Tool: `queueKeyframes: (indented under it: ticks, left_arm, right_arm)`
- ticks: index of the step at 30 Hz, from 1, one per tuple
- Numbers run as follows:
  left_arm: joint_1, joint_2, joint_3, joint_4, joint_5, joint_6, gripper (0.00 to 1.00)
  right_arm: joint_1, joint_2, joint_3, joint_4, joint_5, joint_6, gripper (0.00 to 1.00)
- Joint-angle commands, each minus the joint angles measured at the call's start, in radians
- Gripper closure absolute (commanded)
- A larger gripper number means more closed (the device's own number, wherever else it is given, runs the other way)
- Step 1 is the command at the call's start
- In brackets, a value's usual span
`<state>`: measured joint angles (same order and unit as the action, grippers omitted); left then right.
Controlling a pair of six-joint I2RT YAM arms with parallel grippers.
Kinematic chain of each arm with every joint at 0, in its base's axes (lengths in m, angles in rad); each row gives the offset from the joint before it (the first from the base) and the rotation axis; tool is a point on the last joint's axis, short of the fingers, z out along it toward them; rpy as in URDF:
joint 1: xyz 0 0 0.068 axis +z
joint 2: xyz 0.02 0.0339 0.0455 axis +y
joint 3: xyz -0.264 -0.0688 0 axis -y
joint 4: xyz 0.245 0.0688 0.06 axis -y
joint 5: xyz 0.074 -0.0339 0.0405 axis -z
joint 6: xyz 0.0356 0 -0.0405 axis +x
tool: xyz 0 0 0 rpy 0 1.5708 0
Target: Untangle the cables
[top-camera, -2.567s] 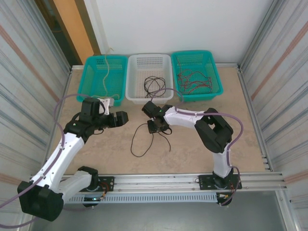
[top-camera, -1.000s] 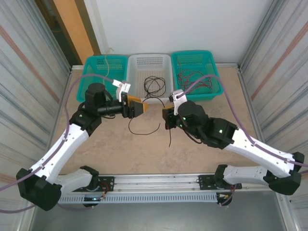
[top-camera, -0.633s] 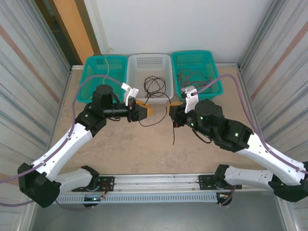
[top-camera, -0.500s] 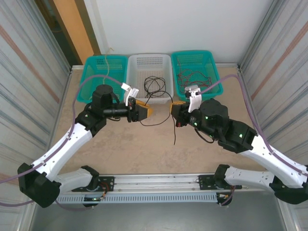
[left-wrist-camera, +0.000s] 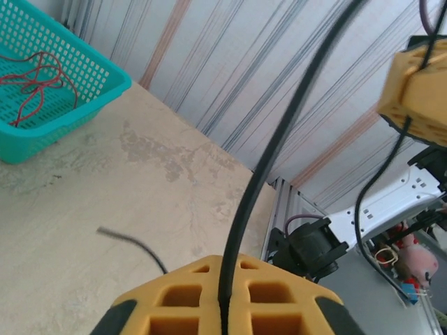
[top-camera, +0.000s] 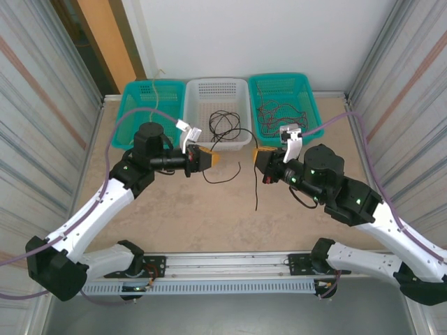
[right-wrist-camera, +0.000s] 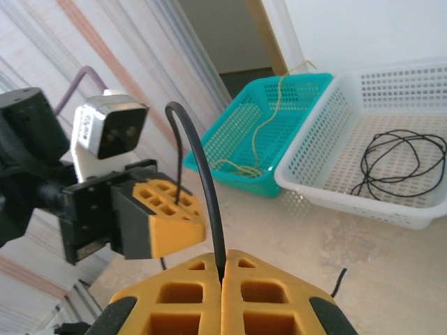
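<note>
**Black cable (right-wrist-camera: 209, 199), pinched at two places in front of the white basket (top-camera: 216, 81)**

The left end effector (top-camera: 213, 160) is pressed together on the cable before the middle of the basket's front wall. The right end effector (top-camera: 258, 160) is pressed together on it before the front-right corner. Both are held above the tabletop (top-camera: 209, 223), tips facing, with a gap between. From the right wrist the held span is seen arcing from one pad pair toward the other. Its long axis is therefore judged to run parallel to the basket's front wall, with each arm at its own end and neither nearer. One tail is hung from the right end effector, pointed away from the basket. Another is curled beneath the left one, its tip turned back toward the basket. A release of the cable by the right end effector is judged the coming move. A coiled black cable (top-camera: 223, 124) is lodged inside the basket.
</note>
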<state>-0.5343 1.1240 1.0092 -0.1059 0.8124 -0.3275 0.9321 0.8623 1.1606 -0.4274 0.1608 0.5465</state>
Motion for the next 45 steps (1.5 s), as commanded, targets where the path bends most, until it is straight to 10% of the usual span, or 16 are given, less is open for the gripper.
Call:
queueKeyframes:
  ticks: [1,6,11,45]
  left_arm:
    - [-0.025,-0.026,0.052,0.014,0.013,-0.002,1.0]
    - [-0.036,-0.023,0.148,-0.085,-0.112,0.037,1.0]
    - [-0.031,0.088,0.343,-0.231,-0.303,0.071,1.0]
    - [0.231,0.776,0.938,-0.123,-0.413,-0.249,1.0]
  right_arm:
    - [-0.043,-0.011,-0.023,-0.012,-0.006,0.048,1.0]
    - [-0.117,-0.006,-0.022,-0.099,0.055,0.1,0.49]
    - [-0.138,-0.032,-0.017,-0.239,0.239,0.136,0.32]
    - [-0.229,-0.192,0.022,-0.566,0.299,0.216,0.3]
